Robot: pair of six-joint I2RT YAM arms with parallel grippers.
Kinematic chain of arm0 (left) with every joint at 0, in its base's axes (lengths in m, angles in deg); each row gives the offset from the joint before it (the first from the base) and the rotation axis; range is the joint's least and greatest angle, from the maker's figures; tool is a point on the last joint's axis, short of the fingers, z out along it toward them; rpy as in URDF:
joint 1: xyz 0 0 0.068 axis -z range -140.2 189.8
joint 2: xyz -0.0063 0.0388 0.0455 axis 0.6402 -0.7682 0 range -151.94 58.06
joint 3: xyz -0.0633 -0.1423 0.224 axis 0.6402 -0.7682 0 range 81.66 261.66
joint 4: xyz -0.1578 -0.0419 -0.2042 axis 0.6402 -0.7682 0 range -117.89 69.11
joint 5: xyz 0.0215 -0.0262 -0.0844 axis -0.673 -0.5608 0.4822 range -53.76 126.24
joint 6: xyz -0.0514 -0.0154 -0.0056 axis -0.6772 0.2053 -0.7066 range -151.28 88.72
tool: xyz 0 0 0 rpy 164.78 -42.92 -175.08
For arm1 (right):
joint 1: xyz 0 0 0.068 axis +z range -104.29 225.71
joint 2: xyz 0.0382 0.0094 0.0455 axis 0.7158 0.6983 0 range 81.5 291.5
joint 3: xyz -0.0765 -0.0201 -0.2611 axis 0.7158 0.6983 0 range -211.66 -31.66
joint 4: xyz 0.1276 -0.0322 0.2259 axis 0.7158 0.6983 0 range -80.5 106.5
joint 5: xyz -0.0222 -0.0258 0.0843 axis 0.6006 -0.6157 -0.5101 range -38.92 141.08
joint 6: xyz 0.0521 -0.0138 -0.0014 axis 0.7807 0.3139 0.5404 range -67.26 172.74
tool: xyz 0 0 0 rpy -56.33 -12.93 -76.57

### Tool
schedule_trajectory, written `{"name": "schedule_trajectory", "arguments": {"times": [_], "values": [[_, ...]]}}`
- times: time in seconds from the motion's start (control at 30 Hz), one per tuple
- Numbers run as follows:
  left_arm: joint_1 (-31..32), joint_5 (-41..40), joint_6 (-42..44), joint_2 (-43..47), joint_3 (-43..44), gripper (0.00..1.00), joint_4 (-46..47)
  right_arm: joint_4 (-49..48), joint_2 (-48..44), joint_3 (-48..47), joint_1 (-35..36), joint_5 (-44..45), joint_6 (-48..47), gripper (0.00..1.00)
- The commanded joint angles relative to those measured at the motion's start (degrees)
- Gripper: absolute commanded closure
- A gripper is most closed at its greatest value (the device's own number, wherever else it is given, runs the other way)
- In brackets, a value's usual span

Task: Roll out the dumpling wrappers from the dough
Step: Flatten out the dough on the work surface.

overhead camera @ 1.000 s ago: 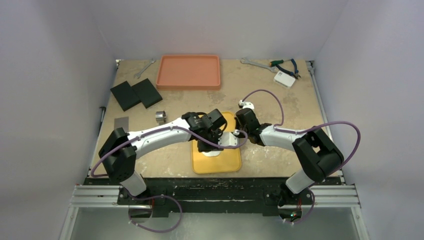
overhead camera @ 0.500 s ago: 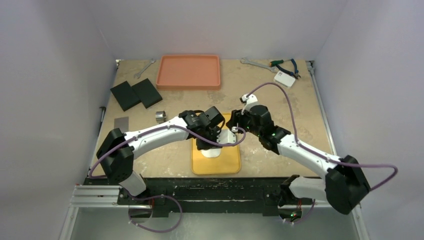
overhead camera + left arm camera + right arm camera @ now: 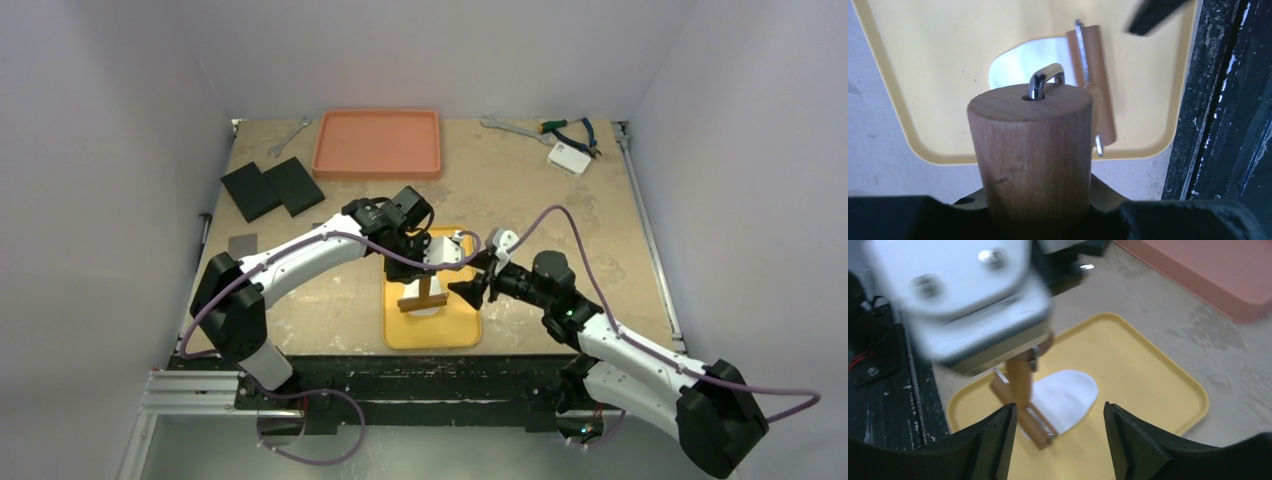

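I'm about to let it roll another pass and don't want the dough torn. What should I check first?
1. Grip on the roller: ok. The left gripper is shut on its wooden handle.
2. Right gripper out of the way: no. It is open and empty, close to the roller.
3. Barrel on the dough: no. It is held up above one edge of it.
4. Dough inside the yellow tray: ok, away from the rim.
5. Even dough thickness: cannot tell.
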Motion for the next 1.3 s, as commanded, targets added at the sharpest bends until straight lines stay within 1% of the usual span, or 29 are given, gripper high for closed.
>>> {"name": "schedule_trajectory", "arguments": {"times": [0.0, 0.07, 0.13, 0.2, 0.23, 0.33, 0.4, 0.47, 0.5, 0.57, 0.63, 0.7, 0.8, 0.93, 1.07, 1.2, 1.27], "values": [[-1.44, 4.47, 1.65, -0.09, 0.98, 1.00, 2.61, -15.69, -5.32, 6.10, 0.41, -11.39, -6.01, 0.27], [-1.82, 5.30, 2.23, 0.05, 0.47, 1.00, 2.85, -21.23, -5.21, 8.70, 0.44, -12.67, -6.05, 0.23], [-1.87, 6.20, 2.65, 0.18, 0.16, 1.00, 3.24, -26.98, -1.66, 9.51, 0.52, -13.11, -4.67, 0.22], [-1.87, 6.81, 2.91, 0.27, 0.12, 1.00, 3.48, -30.00, 2.93, 8.24, 0.51, -9.51, -2.99, 0.22], [-1.83, 6.97, 3.05, 0.27, 0.17, 1.00, 3.59, -31.96, 5.35, 7.75, 0.53, -8.92, -0.53, 0.22], [-1.87, 7.18, 3.13, 0.19, 0.36, 1.00, 3.88, -44.90, 13.72, 8.30, 0.53, -10.78, 4.50, 0.16], [-1.87, 7.50, 3.18, 0.10, 0.68, 1.00, 3.63, -53.22, 18.73, 9.08, 0.53, -10.11, 7.53, 0.15], [-1.83, 7.82, 3.53, -0.11, 1.05, 1.00, 3.18, -58.27, 22.24, 8.46, 0.53, -10.26, 8.25, 0.15], [-1.87, 8.13, 3.70, -0.31, 1.34, 1.00, 2.84, -59.54, 23.67, 7.52, 0.64, -12.11, 7.80, 0.15], [-1.79, 8.70, 3.70, -0.71, 1.88, 1.00, 2.55, -59.05, 26.33, 5.11, 2.05, -13.55, 6.96, 0.15], [-1.79, 9.17, 3.70, -1.15, 2.30, 1.00, 2.27, -56.41, 27.50, 3.47, 3.95, -12.86, 3.09, 0.17], [-1.79, 9.68, 3.81, -1.35, 2.63, 1.00, 2.21, -57.41, 28.59, 3.63, 4.77, -12.88, 1.29, 0.19], [-1.79, 10.42, 3.78, -1.61, 3.41, 1.00, 2.06, -62.10, 30.87, 4.61, 4.77, -14.47, 4.22, 0.24], [-1.76, 11.46, 3.77, -2.65, 4.62, 1.00, 1.49, -64.12, 33.92, 3.62, 4.80, -15.32, 6.13, 0.32], [-1.79, 11.41, 3.94, -2.82, 5.38, 1.00, 1.02, -66.65, 36.28, 3.92, 4.75, -14.92, 6.17, 0.33], [-1.79, 11.51, 3.86, -3.06, 5.49, 1.00, 0.87, -63.51, 37.16, 2.69, 4.73, -12.93, 5.70, 0.39], [-1.79, 11.52, 3.86, -3.23, 5.41, 1.00, 0.79, -64.21, 37.13, 2.97, 4.74, -12.65, 5.94, 0.46]]}}
